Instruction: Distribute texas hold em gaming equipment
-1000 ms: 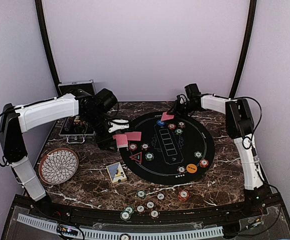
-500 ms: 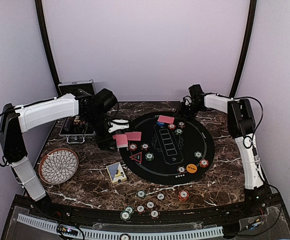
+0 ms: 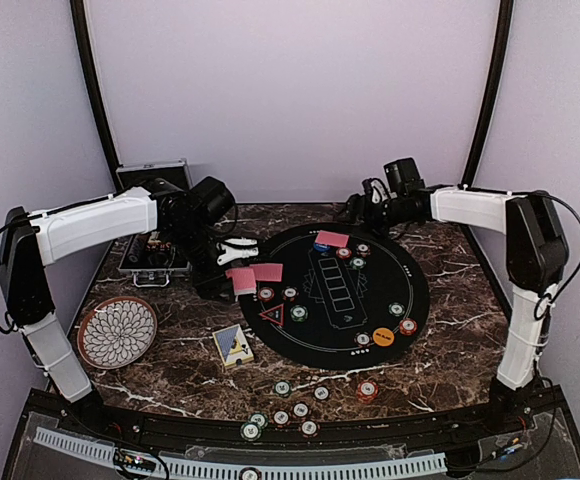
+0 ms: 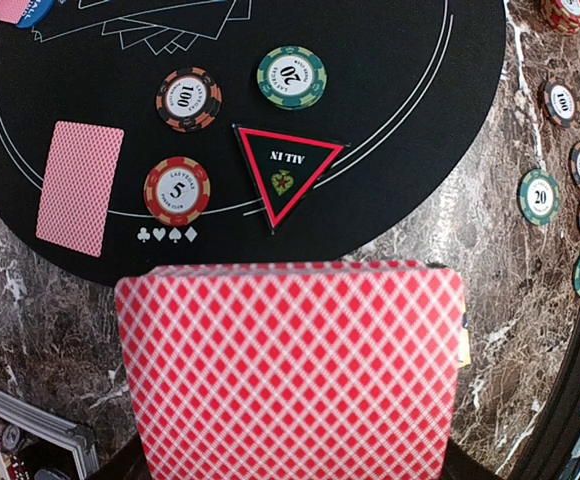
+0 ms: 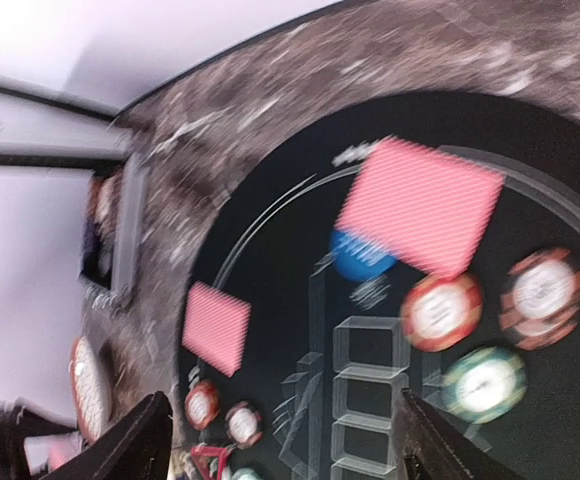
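Only the left wrist view resolves the lattice on the deck (image 4: 290,370).

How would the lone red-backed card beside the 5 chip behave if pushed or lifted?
The card lies flat on the black mat, so it would probably slide rather than lift. It looks thin, so likely light and bendy. The nearby 5 chip might get nudged.

We've got a round patterned plate (image 3: 117,331) sitting near the left edge of the dark marble table (image 3: 450,340). Behind it, a silver case (image 3: 155,172) is in the back-left corner, right by the wall.
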`<state>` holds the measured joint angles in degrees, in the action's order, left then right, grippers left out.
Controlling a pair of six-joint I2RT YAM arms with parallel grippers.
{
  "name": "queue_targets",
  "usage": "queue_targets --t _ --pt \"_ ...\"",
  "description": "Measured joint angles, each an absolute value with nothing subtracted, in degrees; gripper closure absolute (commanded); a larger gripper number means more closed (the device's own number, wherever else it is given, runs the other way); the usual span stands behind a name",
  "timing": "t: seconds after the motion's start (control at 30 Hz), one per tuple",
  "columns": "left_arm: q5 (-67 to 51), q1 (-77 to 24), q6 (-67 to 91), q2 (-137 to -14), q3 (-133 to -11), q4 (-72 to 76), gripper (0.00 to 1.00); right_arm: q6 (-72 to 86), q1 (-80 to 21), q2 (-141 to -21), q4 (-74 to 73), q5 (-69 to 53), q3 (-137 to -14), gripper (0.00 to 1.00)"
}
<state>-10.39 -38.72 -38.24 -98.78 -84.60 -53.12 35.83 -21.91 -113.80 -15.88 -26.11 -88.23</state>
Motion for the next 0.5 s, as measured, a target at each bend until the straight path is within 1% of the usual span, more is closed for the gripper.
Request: queue_targets --t 0.1,0.27,0.4,0.5 --pt "-10.37 -38.72 -38.24 -98.78 -84.60 -52.75 1.00 39.13 -26.63 -108.57 -9.61 -29.28 -79.99 0.18" --pt "-10.48 -38.72 -38.17 -98.78 -84.64 -52.38 1.00 46.02 -33.82 -105.56 0.14 -33.89 -69.58 0.17" --pt "-10.59 -38.72 -37.91 -98.78 -85.25 -52.36 1.00 51.81 -37.10 -105.49 7.53 -36.12 -64.69 0.17" --pt "-10.76 -38.72 -37.69 -98.78 -85.65 -52.34 1.00 55.46 -39.22 -105.49 11.84 -37.01 -63.46 0.17"
